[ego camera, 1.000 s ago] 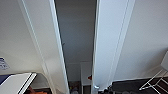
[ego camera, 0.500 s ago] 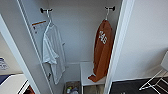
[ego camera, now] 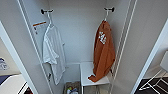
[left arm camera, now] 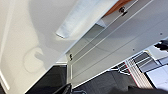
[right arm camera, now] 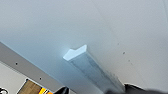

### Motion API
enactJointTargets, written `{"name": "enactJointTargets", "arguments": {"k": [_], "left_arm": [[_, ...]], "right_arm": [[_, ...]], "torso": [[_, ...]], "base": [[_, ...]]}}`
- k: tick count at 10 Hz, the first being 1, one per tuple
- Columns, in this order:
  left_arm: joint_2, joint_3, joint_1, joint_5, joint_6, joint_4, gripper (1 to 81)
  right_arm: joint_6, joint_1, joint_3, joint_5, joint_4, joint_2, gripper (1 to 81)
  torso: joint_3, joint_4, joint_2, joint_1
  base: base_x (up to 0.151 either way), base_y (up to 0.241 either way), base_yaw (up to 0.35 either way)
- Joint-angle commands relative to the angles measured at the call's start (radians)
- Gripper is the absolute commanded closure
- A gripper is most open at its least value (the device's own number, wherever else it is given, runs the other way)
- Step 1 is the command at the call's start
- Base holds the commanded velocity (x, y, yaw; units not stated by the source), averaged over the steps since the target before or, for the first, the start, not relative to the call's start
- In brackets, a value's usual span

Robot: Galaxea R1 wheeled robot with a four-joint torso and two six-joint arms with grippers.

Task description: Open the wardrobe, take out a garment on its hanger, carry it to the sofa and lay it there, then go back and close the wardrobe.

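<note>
The wardrobe (ego camera: 75,37) stands with both white doors swung wide, its white inside facing me. The garment (ego camera: 103,52), rust-orange with white lettering, hangs on its hanger from a dark hook (ego camera: 109,10) on the right inner side, and its hem rests on a white shelf (ego camera: 86,72). An orange edge of the garment (left arm camera: 117,5) shows past the door in the left wrist view. My left gripper (left arm camera: 65,89) is close beside a door with its white handle (left arm camera: 82,18). My right gripper (right arm camera: 101,90) sits at the end of the other door's handle (right arm camera: 92,66).
A white T-shirt (ego camera: 52,50) hangs from the left hook. A box of small things (ego camera: 71,88) sits on the wardrobe floor. A white wire rack (ego camera: 155,80) stands on dark floor to the right, and a white table edge (ego camera: 10,86) at the lower left.
The doors have gone from a narrow gap to wide open, baring both hanging clothes. The head camera has stayed in about the same place.
</note>
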Motion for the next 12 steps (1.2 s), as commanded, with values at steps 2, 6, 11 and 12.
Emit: {"name": "enactJointTargets", "arguments": {"k": [2, 6, 11, 12], "left_arm": [[0.157, -0.474, 0.195, -0.320, -0.237, 0.033, 1.0], [0.460, -0.838, 0.199, -0.183, -0.344, 0.046, 1.0], [0.701, -1.119, 0.199, -0.068, -0.392, 0.049, 1.0], [0.732, -1.147, 0.193, -0.048, -0.393, 0.044, 1.0]], "right_arm": [[0.140, -0.020, -0.323, -0.089, 0.111, -0.040, 1.0], [0.177, -0.166, -0.643, -0.093, 0.116, 0.097, 1.0], [0.175, -0.459, -0.686, 0.057, 0.111, 0.217, 1.0], [0.174, -0.493, -0.694, 0.071, 0.108, 0.243, 1.0]], "torso": [[0.000, 0.000, 0.000, 0.000], [0.001, 0.000, -0.002, -0.003], [0.001, 0.000, -0.003, -0.003], [0.001, 0.000, -0.003, -0.003]], "base": [[0.000, 0.000, 0.000], [0.000, 0.000, 0.000], [0.000, 0.000, 0.000], [0.000, 0.000, 0.000]]}}
